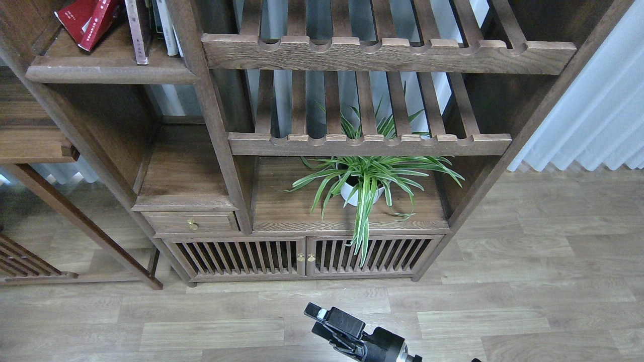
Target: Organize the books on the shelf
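The books stand at the top left on the shelf (110, 73), a dark brown plank with a thick rounded front edge. A red book (95, 22) with white characters on its spine leans tilted to the left over a darker red one (70, 15). A pale lavender-white book (138, 32) stands upright beside them. More thin pale spines (166, 27) stand against the post. My right gripper (318, 320) is low at the bottom centre over the floor, far from the books, with its two fingers apart and nothing between them. My left gripper is out of view.
Two slatted racks with notched front rails (387, 55) (370, 145) fill the right bay. A spider plant in a white pot (359, 188) stands below them. A small drawer (191, 222) and slatted cabinet doors (304, 257) are lower. A white curtain (593, 115) hangs at right.
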`<state>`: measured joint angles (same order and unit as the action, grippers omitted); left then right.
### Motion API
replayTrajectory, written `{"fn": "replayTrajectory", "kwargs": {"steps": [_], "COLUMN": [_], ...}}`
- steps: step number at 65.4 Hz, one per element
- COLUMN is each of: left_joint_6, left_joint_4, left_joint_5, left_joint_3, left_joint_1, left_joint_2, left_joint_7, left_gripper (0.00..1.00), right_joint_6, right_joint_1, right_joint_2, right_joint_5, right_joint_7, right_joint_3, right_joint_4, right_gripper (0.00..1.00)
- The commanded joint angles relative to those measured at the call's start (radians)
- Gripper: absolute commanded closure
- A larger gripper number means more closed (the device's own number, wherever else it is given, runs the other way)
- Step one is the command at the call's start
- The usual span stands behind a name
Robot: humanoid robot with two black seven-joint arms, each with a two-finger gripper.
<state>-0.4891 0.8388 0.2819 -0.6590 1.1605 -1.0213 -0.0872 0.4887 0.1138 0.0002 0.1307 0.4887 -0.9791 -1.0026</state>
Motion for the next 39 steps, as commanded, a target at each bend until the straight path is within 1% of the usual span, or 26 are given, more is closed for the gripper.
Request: {"fn": "replayTrajectory", "kwargs": {"steps": [1,8,22,27,28,39], "left_joint_6": [0.0,0.0,0.0,0.0,0.0,0.0], "left_joint_4": [-0.069,-0.075,-0.078,-0.08,-0.089,-0.165], "left_joint_5": [-0.006,-0.009,-0.012,-0.021,-0.036,-0.118], "left_joint_3": [0.058,0.07,0.076,0.076,0.076,0.076], "left_joint_1": [0.102,0.136,0.14,0.143,0.154,0.2], "left_joint_2": [0.052,0.075,0.076,0.096,0.125,0.188], "left_joint_7": [-0.005,-0.014,-0.023,-0.023,-0.023,-0.025], "left_gripper": [0.94,0.94,0.94,0.94,0.94,0.94], "right_joint_6": [0.0,0.0,0.0,0.0,0.0,0.0], "right_joint_1": [0.006,0.007,0.007,0.007,0.007,0.006], "right_joint_2": [0.0,0.0,0.0,0.0,0.0,0.0], "right_joint_5": [0.001,0.001,0.001,0.001,0.001,0.001], "right_joint_7": [0.0,0.0,0.0,0.0,0.0,0.0], "right_joint_3": [-0.001,-0.001,0.0,0.0,0.0,0.0], "right_joint_4": [-0.004,-0.004,-0.004,-0.004,-0.005,-0.01], "right_gripper": [0.01,0.01,0.01,0.01,0.01,0.01]}}
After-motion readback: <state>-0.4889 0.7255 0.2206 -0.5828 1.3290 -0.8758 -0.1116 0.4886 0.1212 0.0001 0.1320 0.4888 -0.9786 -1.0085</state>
